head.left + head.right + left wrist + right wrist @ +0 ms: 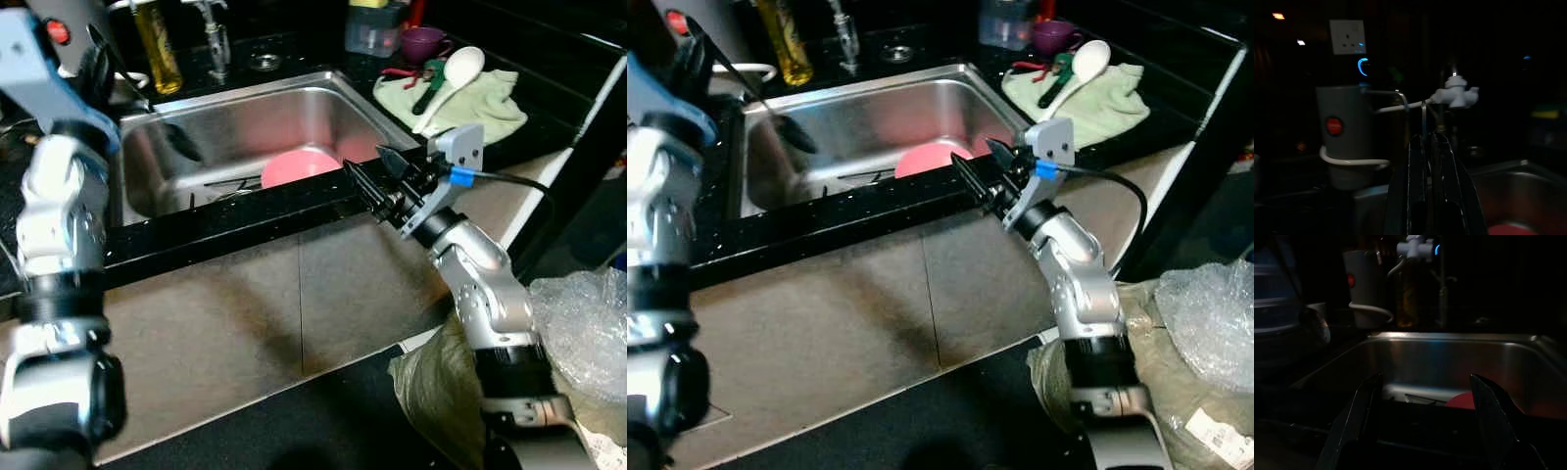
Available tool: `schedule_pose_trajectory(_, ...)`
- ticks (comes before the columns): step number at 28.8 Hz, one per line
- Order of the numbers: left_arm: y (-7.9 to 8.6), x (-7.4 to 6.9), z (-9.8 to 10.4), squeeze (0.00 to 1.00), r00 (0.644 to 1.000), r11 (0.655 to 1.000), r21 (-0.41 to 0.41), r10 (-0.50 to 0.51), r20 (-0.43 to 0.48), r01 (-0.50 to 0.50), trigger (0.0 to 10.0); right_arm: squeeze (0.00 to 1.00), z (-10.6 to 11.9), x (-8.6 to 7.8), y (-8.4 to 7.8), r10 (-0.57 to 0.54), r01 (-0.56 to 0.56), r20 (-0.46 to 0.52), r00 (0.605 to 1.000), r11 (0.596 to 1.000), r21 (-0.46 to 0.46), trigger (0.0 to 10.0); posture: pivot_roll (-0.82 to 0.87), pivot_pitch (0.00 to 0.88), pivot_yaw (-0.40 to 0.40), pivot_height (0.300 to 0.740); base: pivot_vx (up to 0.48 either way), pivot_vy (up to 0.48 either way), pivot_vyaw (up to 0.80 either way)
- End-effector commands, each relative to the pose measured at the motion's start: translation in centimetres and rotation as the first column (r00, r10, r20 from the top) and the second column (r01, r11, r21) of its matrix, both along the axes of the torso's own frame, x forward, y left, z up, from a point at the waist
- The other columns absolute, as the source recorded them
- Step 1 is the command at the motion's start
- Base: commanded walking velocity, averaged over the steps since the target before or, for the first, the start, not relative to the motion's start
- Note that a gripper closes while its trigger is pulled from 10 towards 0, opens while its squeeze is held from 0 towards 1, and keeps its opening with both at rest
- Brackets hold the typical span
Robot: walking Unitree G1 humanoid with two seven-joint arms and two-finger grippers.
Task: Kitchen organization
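Observation:
My left gripper (1427,139) is raised over the sink's left rim, shut on the thin handle of a long dark ladle (179,147). The ladle slants down, and its bowl hangs inside the steel sink (245,122). A pink plate (299,164) lies at the sink's front right, with some cutlery (220,188) beside it. My right gripper (380,176) hovers at the sink's front edge, just right of the plate. It points into the basin, open, with nothing between its fingers (1364,406).
A yellow oil bottle (157,44) and the tap (216,39) stand behind the sink, and a grey water filter at the back left. To the right, a green towel (480,103) carries a white spoon (456,73). Crumpled plastic bags (588,323) lie on the floor.

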State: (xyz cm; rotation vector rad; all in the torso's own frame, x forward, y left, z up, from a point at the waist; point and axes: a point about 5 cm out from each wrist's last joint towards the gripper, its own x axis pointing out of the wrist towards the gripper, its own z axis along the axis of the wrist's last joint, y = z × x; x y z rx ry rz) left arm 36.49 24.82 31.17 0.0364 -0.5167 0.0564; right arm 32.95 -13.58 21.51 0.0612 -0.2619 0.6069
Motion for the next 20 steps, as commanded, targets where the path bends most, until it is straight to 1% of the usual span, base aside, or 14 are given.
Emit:
schedule_pose_trajectory(1,0.0,0.4,0.2,0.0,0.999,0.995,0.09,0.038,0.007,-0.039,10.0,0.0,-0.2,-0.8,0.4,0.027,-0.027,-0.012,1.0,1.0,-0.001,10.0,-0.08,0.0,0.047,0.74,0.0,0.0,0.0)
schedule_pose_trajectory(2,0.0,0.4,0.2,0.0,0.999,0.995,0.09,0.038,0.007,-0.039,10.0,0.0,-0.2,-0.8,0.4,0.027,-0.027,-0.012,1.0,1.0,-0.001,10.0,-0.08,0.0,0.047,0.74,0.0,0.0,0.0)
schedule_pose_trajectory(4,0.0,0.8,0.1,0.0,0.999,0.989,0.141,0.051,0.014,-0.052,10.0,0.0,-0.5,-1.5,0.6,0.05,-0.05,-0.021,0.999,0.999,-0.005,10.0,-0.1,0.0,0.048,0.74,0.0,0.0,0.0)
schedule_pose_trajectory(5,-0.2,1.1,-0.2,0.0,0.999,0.988,0.148,0.044,0.014,-0.045,10.0,0.0,-0.6,-2.0,0.9,0.077,-0.077,-0.025,0.997,0.997,-0.014,10.0,-0.11,0.0,0.05,0.74,0.0,0.0,0.0)
schedule_pose_trajectory(7,-0.5,1.6,-0.9,0.0,1.0,0.988,0.152,0.027,0.003,-0.027,10.0,0.0,-0.7,-3.1,1.4,0.132,-0.133,-0.029,0.991,0.991,-0.027,10.0,-0.12,0.0,0.051,0.74,0.0,0.0,0.0)
schedule_pose_trajectory(8,-0.5,1.6,-0.9,0.0,1.0,0.988,0.152,0.027,0.003,-0.027,10.0,0.0,-0.7,-3.1,1.4,0.132,-0.133,-0.029,0.991,0.991,-0.027,10.0,-0.12,0.0,0.051,0.74,0.0,0.0,0.0)
schedule_pose_trajectory(9,-0.6,1.8,-1.3,0.0,1.0,0.988,0.153,0.02,-0.005,-0.019,10.0,0.0,-0.7,-3.5,1.6,0.157,-0.158,-0.031,0.987,0.987,-0.03,10.0,-0.13,0.002,0.051,0.74,0.0,0.0,0.0)
schedule_pose_trajectory(10,-1.4,2.3,-2.2,0.0,1.0,0.987,0.161,-0.008,-0.027,0.012,10.0,0.0,-0.9,-4.7,2.0,0.218,-0.22,-0.044,0.975,0.974,-0.043,10.0,-0.14,0.025,0.041,0.74,0.0,0.0,0.0)
schedule_pose_trajectory(11,-1.4,2.3,-2.2,0.0,1.0,0.987,0.161,-0.008,-0.027,0.012,10.0,0.0,-0.9,-4.7,2.0,0.218,-0.22,-0.044,0.975,0.974,-0.043,10.0,-0.14,0.025,0.041,0.74,0.0,0.0,0.0)
schedule_pose_trajectory(13,-2.1,2.6,-2.7,0.0,0.999,0.985,0.166,-0.03,-0.031,0.035,10.0,0.0,-0.9,-5.7,2.2,0.251,-0.254,-0.055,0.966,0.966,-0.048,10.0,-0.15,0.035,0.037,0.74,0.0,0.0,0.0)
schedule_pose_trajectory(17,-2.8,3.0,-3.2,0.0,0.998,0.983,0.175,-0.056,-0.04,0.062,10.0,0.0,-0.8,-6.8,2.5,0.288,-0.293,-0.074,0.955,0.954,-0.057,10.0,-0.16,0.055,0.033,0.74,0.0,0.0,0.0)
schedule_pose_trajectory(19,-2.9,3.1,-3.3,0.0,0.997,0.983,0.173,-0.061,-0.042,0.068,10.0,0.0,-0.8,-7.0,2.5,0.296,-0.301,-0.078,0.952,0.952,-0.059,10.0,-0.16,0.059,0.031,0.74,0.0,0.0,0.0)
schedule_pose_trajectory(20,-3.1,3.2,-3.7,0.0,0.996,0.981,0.177,-0.067,-0.053,0.076,10.0,0.0,-0.6,-7.6,2.7,0.319,-0.324,-0.086,0.944,0.944,-0.058,10.0,-0.17,0.074,0.025,0.74,0.0,0.0,0.0)
